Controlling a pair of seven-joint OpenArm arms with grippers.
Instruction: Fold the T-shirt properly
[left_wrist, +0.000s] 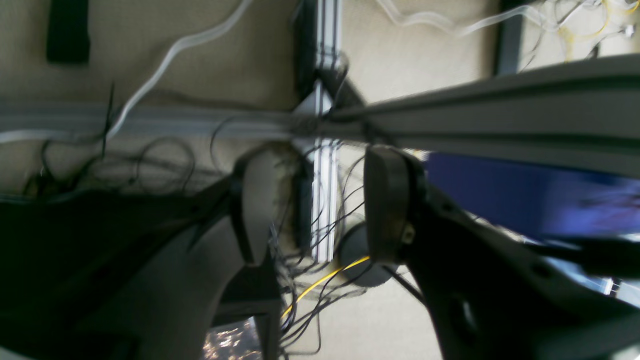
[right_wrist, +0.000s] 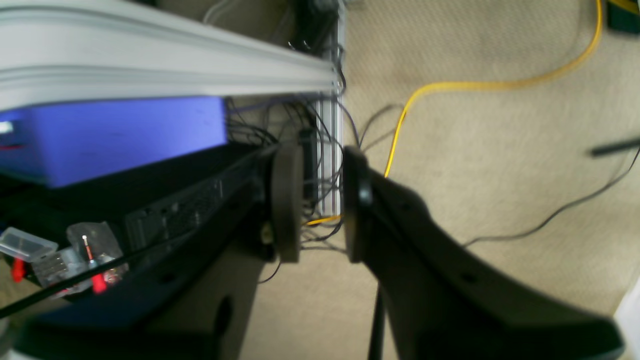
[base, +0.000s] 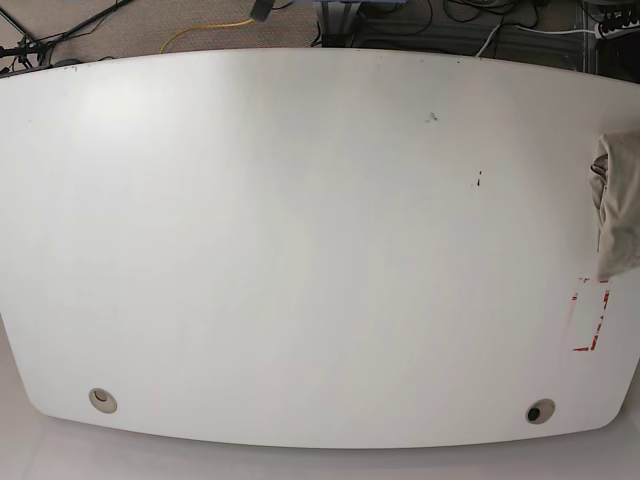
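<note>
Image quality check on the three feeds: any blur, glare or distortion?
Left wrist: soft and smeared, fingers dark against bright carpet. Right wrist: same blur, fingers underexposed. Base: sharp but barrel-distorted, the white table bows, near-overexposed; T-shirt cropped at the right edge.

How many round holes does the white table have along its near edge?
2: one hole near the lower left corner of the table, another near the lower right. None look hidden.

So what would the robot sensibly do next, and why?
Probably bring an arm over the table toward the T-shirt. It lies bunched at the table's right edge in the base view, partly out of frame, and neither arm appears there. Both wrist cameras show only floor and cables between empty jaws.
</note>
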